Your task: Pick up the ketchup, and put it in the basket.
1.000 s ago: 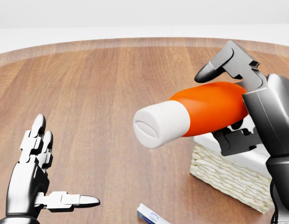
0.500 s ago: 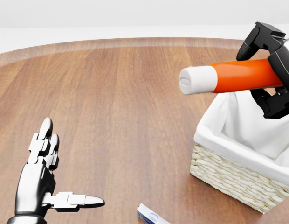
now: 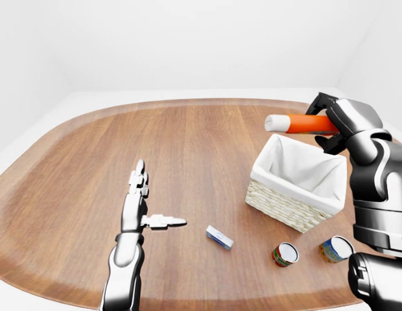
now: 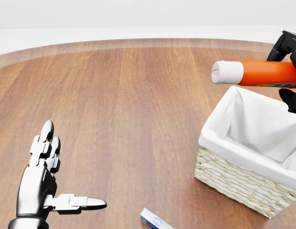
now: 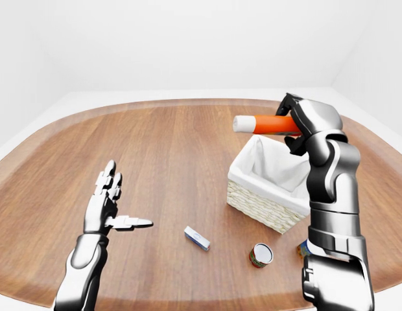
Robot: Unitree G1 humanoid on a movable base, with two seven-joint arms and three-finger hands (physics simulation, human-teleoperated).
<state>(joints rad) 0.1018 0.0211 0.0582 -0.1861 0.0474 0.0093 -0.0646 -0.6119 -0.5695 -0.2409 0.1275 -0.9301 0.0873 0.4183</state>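
Left-eye view: orange ketchup (image 3: 303, 124), white-capped, lies level in the right robot hand's (image 3: 334, 122) closed grip; left robot hand (image 3: 137, 206) spread.

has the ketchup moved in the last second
Yes. In the head view the ketchup has gone up and to the right, away from the camera, and now lies level over the basket in the right hand.

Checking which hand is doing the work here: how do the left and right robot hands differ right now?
The right robot hand is shut on the ketchup, holding it sideways above the basket; the left robot hand is empty. The right's fingers are curled, the left's spread open with the thumb out. The right sits raised at the view's right, the left low over the table. Both are metal hands.
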